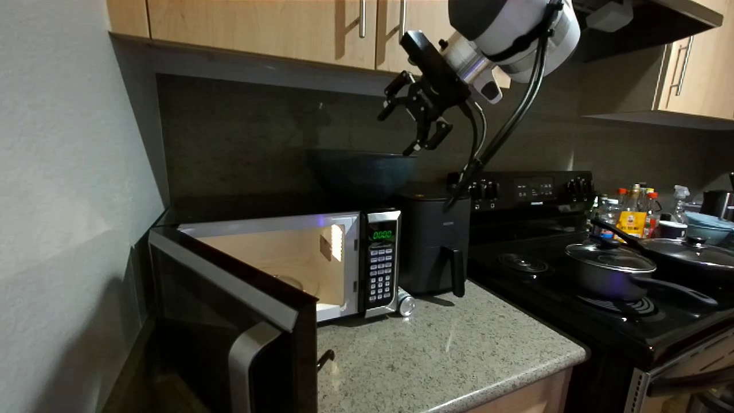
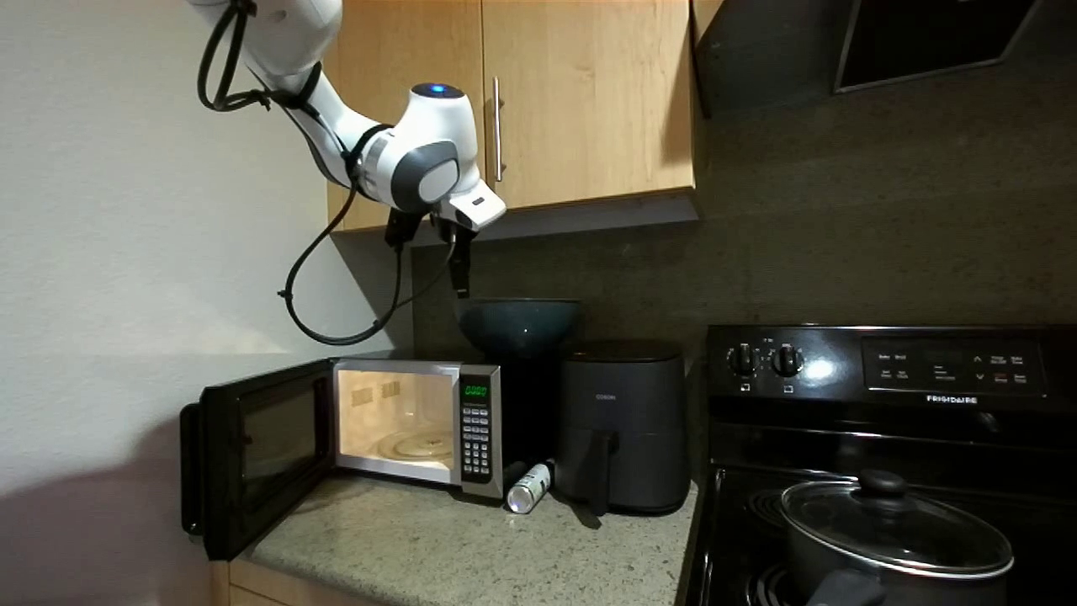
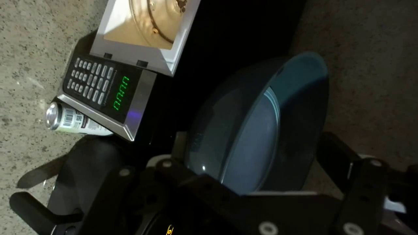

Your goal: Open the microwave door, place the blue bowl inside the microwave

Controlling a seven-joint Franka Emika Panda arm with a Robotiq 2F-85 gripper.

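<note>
Gripper (image 1: 395,135) above bowl (image 2: 519,326), jaws wide apart; touching rim or not, hard to tell. Bowl on top of microwave (image 2: 480,433), toward back right corner. Door (image 2: 273,450) wide open, toward front left corner of surface (image 2: 437,539). On display (image 1: 382,234), green digits, seemingly 0000; keypad (image 3: 91,80) lettering too small to read. Just beside microwave, can (image 3: 80,121) on its side, barcode on label. Air fryer (image 2: 623,421) near surface's right edge, marked seemingly COSORI. Past that edge, stove (image 2: 824,370) reading FRIGIDAIRE.
</note>
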